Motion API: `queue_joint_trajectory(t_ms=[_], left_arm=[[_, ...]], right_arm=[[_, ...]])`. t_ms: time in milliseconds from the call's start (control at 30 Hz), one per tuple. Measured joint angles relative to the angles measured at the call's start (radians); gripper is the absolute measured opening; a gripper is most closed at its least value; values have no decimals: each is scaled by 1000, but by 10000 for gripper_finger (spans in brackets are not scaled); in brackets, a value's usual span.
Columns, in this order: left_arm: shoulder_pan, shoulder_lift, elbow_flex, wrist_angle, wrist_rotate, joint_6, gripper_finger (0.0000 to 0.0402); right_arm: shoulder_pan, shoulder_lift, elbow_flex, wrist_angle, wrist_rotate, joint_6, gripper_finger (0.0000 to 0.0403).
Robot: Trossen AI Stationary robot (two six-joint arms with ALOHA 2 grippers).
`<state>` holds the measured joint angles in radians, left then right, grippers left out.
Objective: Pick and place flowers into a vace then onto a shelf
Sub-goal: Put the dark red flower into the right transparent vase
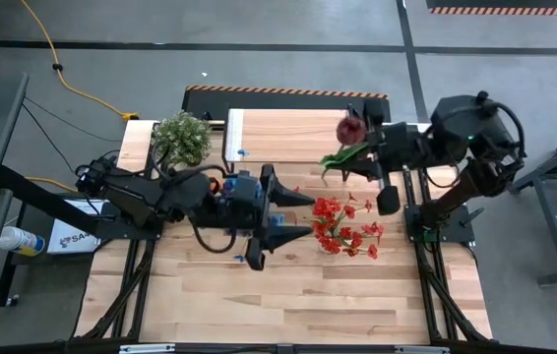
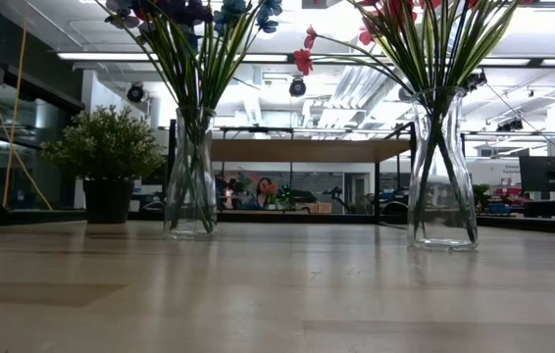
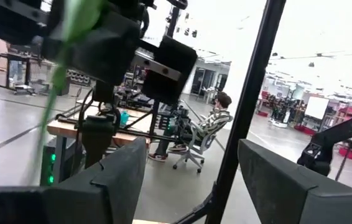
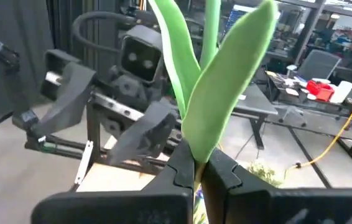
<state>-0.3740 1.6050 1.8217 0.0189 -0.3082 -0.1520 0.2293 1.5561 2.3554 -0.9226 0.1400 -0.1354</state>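
Flower-loading step in hand: the right gripper (image 4: 198, 171) was pinched tight on the green stem of a dark red flower (image 1: 350, 128), held over the near edge of the shelf (image 1: 288, 133) and beside the vase of red flowers (image 1: 345, 228). Judged next move: draw the stem back toward the right edge of the table, away from that vase, with the gripper kept shut. The left gripper (image 1: 293, 218) stood with fingers spread wide, holding nothing, just beside the red blooms.
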Motion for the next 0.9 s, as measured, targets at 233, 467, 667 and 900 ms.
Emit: queue_joint_trajectory(t_ms=[233, 467, 667, 900], left_arm=[[-1, -1, 0, -46, 41, -18, 295], [0, -1, 0, -125, 40, -87, 288], [0, -1, 0, -189, 39, -142, 287], [-13, -1, 0, -212, 30, -171, 287]], right_arm=[[14, -42, 0, -65, 10, 28, 0], [48, -85, 0, -184, 42, 57, 0], [96, -133, 0, -295, 161, 96, 0], [191, -208, 0, -441, 300, 223, 0]])
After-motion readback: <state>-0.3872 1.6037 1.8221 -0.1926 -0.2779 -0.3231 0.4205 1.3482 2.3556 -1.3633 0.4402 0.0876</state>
